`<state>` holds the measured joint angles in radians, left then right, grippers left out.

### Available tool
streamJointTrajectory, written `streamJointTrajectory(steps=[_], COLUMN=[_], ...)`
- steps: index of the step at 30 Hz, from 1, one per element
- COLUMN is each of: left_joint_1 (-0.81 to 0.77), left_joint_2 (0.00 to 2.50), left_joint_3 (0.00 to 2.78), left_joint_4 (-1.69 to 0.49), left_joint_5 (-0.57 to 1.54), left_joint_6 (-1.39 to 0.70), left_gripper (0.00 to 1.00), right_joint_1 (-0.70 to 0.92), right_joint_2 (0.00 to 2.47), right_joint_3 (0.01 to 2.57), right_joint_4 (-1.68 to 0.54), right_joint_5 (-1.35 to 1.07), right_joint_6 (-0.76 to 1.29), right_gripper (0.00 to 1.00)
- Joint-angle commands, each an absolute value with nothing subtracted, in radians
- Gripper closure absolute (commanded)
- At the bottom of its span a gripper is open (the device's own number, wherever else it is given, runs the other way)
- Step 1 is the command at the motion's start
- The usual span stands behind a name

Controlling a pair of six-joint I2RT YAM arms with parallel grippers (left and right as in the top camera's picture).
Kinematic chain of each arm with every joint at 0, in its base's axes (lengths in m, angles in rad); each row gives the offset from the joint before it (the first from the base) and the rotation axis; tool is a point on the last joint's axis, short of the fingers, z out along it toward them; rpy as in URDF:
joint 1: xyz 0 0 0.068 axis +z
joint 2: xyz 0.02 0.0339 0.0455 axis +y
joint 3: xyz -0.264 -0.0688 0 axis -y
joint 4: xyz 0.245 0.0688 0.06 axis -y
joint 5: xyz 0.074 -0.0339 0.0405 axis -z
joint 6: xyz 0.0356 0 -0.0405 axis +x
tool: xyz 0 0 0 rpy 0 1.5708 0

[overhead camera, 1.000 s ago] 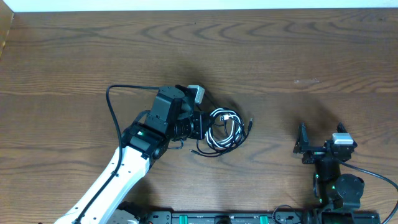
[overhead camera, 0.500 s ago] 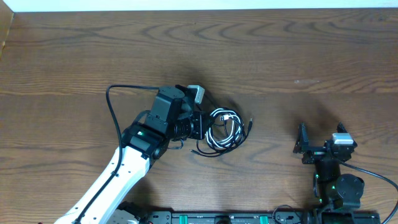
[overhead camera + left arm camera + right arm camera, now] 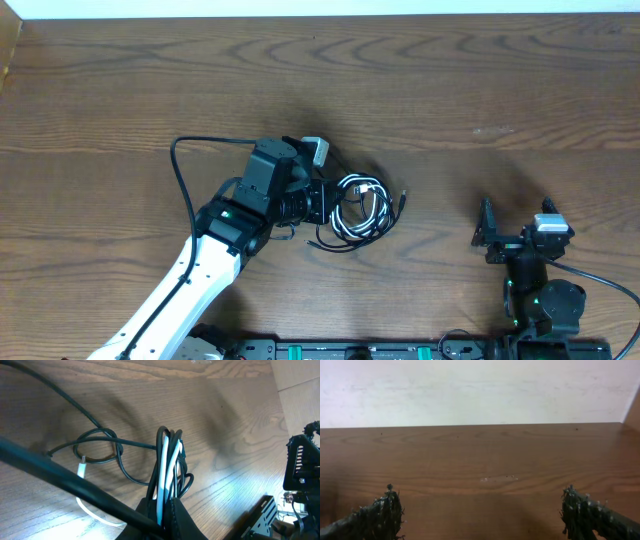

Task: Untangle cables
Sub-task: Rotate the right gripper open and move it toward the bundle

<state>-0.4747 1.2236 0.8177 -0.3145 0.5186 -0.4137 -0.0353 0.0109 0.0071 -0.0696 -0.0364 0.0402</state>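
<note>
Black and white cables (image 3: 163,470) are pinched together in the left jaws, which are closed tight on the coil's left side, probably to anchor it so single strands can be drawn free. One black loop (image 3: 97,446) hangs loose above the wooden worktop (image 3: 480,80), with a white plug (image 3: 81,467) beside it. Near the right edge, well apart from the coil, the right jaws stand spread wide and hold nothing.

A coiled bundle of black and white cables (image 3: 362,208) is seen near the middle of the wooden table (image 3: 480,90). Its left edge is touched by the left end effector (image 3: 328,200). The right end effector (image 3: 488,232) is placed well apart, at the lower right.
</note>
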Motion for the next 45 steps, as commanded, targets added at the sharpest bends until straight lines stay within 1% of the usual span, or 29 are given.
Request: streamJointTrajectory(steps=[1, 3, 5, 11, 14, 16, 23, 26, 30, 35, 40, 45], left_joint_1=[-0.469, -0.469, -0.469, -0.469, -0.469, -0.469, -0.469, -0.469, -0.469, -0.469, -0.469, -0.469], left_joint_2=[1.225, 1.225, 1.225, 1.225, 1.225, 1.225, 1.225, 1.225, 1.225, 1.225, 1.225, 1.225], left_joint_3=[0.814, 0.814, 0.814, 0.814, 0.814, 0.814, 0.814, 0.814, 0.814, 0.814, 0.814, 0.814], left_joint_4=[-0.313, -0.313, -0.313, -0.313, -0.313, -0.313, -0.313, -0.313, -0.313, -0.313, -0.313, -0.313], left_joint_5=[0.539, 0.539, 0.539, 0.539, 0.539, 0.539, 0.539, 0.539, 0.538, 0.538, 0.538, 0.538], left_joint_6=[-0.401, -0.401, -0.401, -0.401, -0.401, -0.401, -0.401, -0.401, -0.401, -0.401, -0.401, -0.401], left_gripper=[0.92, 0.92, 0.92, 0.92, 0.92, 0.92, 0.92, 0.92, 0.92, 0.92, 0.92, 0.92], right_joint_1=[-0.032, -0.032, -0.032, -0.031, -0.031, -0.031, -0.031, -0.031, -0.031, -0.031, -0.031, -0.031], right_joint_2=[0.007, 0.007, 0.007, 0.007, 0.007, 0.007, 0.007, 0.007, 0.007, 0.034, 0.128, 0.29], right_joint_3=[0.006, 0.006, 0.006, 0.006, 0.006, 0.006, 0.006, 0.006, 0.006, 0.017, 0.068, 0.178], right_joint_4=[-0.072, -0.067, -0.064, -0.051, -0.044, -0.045, -0.045, -0.033, -0.046, -0.056, -0.124, -0.234], right_joint_5=[-0.044, -0.105, -0.157, -0.352, -0.518, -0.591, -0.623, -0.609, -0.647, -0.65, -0.649, -0.646], right_joint_6=[0.03, 0.07, 0.178, 0.717, 0.865, 0.92, 0.919, 0.877, 0.785, 0.776, 0.72, 0.627], right_gripper=[0.01, 0.01, 0.01, 0.01, 0.01, 0.01, 0.01, 0.01, 0.01, 0.03, 0.07, 0.06])
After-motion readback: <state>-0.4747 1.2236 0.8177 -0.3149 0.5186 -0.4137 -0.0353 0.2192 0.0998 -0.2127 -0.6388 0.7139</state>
